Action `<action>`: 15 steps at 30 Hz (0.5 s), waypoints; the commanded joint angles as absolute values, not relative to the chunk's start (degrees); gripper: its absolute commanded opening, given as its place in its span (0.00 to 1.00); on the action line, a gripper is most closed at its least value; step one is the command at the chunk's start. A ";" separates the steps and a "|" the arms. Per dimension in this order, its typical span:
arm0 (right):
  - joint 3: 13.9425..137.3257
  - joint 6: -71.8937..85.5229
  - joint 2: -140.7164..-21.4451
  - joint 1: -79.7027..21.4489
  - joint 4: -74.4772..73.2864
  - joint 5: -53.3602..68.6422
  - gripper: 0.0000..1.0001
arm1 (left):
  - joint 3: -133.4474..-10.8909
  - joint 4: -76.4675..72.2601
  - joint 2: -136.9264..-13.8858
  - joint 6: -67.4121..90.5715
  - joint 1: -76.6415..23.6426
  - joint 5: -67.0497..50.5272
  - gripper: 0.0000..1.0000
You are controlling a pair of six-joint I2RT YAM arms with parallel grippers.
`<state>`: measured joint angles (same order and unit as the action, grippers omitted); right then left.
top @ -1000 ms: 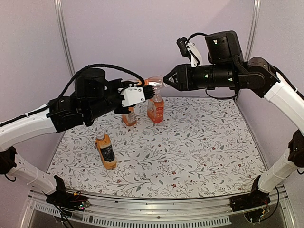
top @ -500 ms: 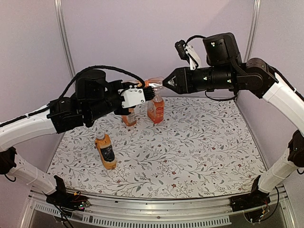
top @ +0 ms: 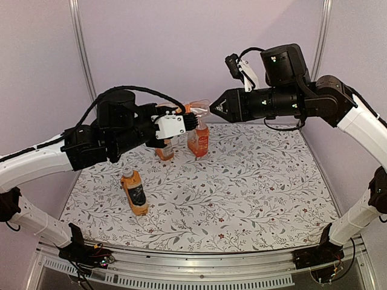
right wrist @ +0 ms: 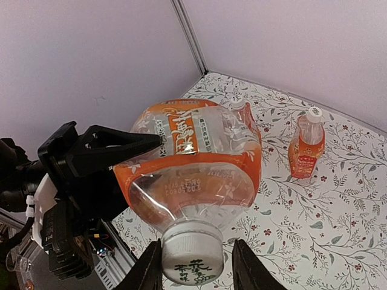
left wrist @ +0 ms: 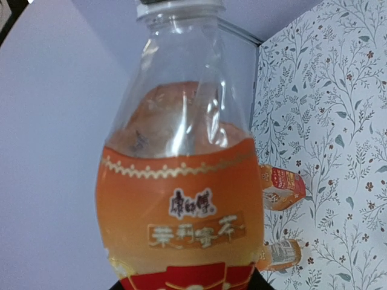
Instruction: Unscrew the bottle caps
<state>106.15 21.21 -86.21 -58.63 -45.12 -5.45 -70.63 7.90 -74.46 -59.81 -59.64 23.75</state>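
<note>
The floral table [top: 254, 199] carries 3 orange bottles [top: 133, 192].

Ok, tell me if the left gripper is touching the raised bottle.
Touching. The right wrist view shows a black finger of the left gripper pressed flat against the side of the bottle, with no gap between them.

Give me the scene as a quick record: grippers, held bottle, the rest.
left gripper: shut on held bottle, lifted in the air, lying sideways
right gripper: fingers either side of the cap; grip unclear
cap: on the neck, facing the right wrist camera
table: three more bottles, upright
black-label bottle: front left, capped
back-left bottle: partly behind left gripper
back-right bottle: below held bottle
</note>
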 commanded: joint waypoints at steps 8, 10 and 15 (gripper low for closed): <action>104.68 21.70 -83.50 -59.02 -46.79 -6.67 0.32 | -70.31 5.72 -73.21 -60.21 -60.38 23.93 0.10; 104.75 21.64 -83.67 -59.02 -46.84 -5.92 0.23 | -70.44 5.57 -73.20 -60.30 -60.45 23.75 0.10; 104.92 20.53 -84.24 -58.99 -47.02 -3.42 0.00 | -70.95 5.80 -73.27 -59.90 -60.49 23.54 0.10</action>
